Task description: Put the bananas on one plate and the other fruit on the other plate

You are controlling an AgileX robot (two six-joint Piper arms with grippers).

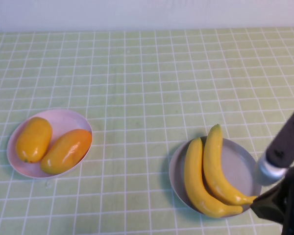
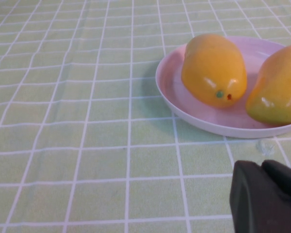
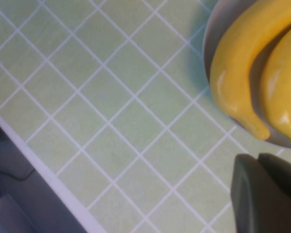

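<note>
Two bananas (image 1: 210, 176) show in the high view; left end effector (image 2: 266, 194) appears wrist-only.

Left arm: out of the high view entirely; only a dark corner of the left gripper (image 2: 266, 196) shows in the left wrist view, cut off by the frame edge, fingers pressed together.
Right arm: mostly cut off at the high view's lower right corner; the right gripper (image 3: 267, 191) shows as a dark closed tip, cropped in the right wrist view.
Redder mango (image 2: 276, 85): right side cut off in the left wrist view.
Pink plate (image 2: 169, 92): far rim runs past the frame edge there.
Bananas (image 3: 242, 58): upper ends cropped in the right wrist view.
Grey-blue plate (image 1: 242, 161): near right rim hidden behind the right arm.
Table edge (image 3: 43, 170): blurred; what lies beyond is unclear.
</note>
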